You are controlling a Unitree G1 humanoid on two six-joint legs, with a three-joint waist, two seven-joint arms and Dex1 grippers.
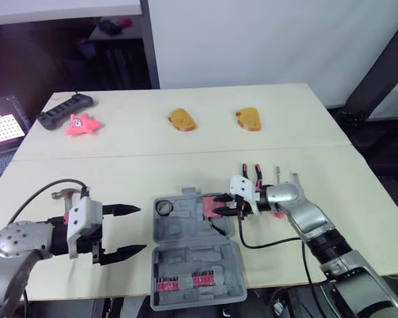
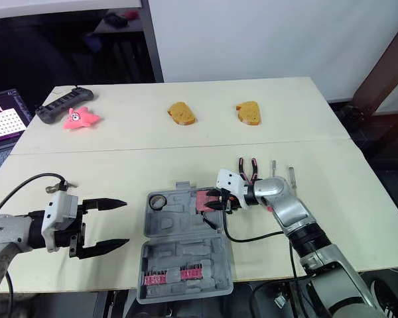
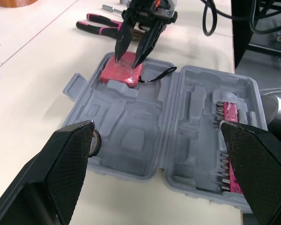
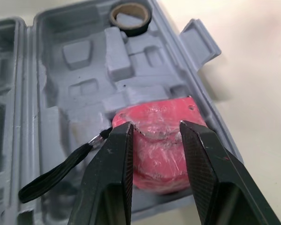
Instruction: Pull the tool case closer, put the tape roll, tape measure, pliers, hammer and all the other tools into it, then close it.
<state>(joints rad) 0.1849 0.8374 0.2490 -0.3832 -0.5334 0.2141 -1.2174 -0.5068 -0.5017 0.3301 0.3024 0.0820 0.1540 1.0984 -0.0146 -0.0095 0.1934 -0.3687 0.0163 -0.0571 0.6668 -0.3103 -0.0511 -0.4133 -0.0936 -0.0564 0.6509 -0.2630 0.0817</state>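
Two tools have fingers apart: the left tool (image 1: 140, 230) hovers wide open beside the tool case (image 3: 131, 140); the right tool (image 3: 127, 60) rests narrowly parted tips on the tape measure (image 3: 119, 74) in the case's corner. Press it flat into its recess, tucking its strap (image 4: 51, 176) inside.

One tool case (image 1: 192, 262), one tape roll (image 1: 164, 207), one tape measure (image 3: 117, 72), one pliers (image 1: 250, 173); at 12 o'clock two bread pieces (image 1: 182, 119); at 10 o'clock one pink toy (image 1: 81, 124), one controller (image 1: 65, 109).
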